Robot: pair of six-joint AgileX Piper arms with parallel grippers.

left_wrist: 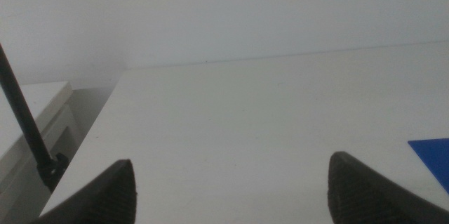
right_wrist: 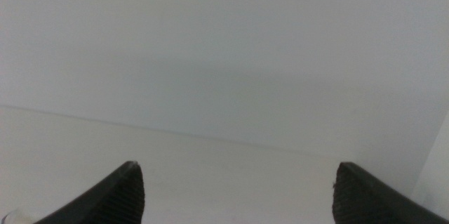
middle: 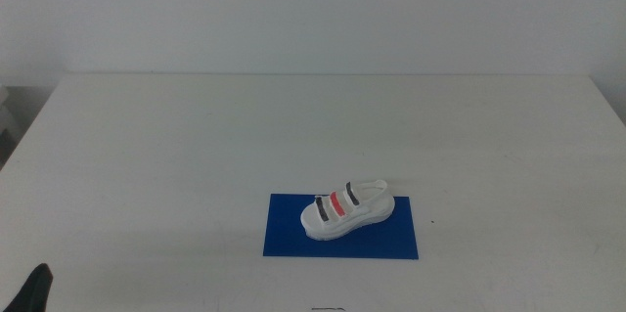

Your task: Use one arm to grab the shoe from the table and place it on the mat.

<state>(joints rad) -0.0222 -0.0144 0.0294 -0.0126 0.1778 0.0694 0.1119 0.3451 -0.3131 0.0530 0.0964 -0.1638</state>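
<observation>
White shoe [middle: 346, 211] down on the blue mat [middle: 284, 240], lying lengthwise, dark and red straps up, sole well inside the mat's edges. Mat flat on the white surface [middle: 196, 146], toward the near edge. Left gripper [left_wrist: 231, 189] parked well above the near left corner, jaws wide apart, nothing between them, a blue sliver of mat just in its wrist view. Right gripper [right_wrist: 238, 196] out of the middle view, jaws spread wide too, over bare surface.
</observation>
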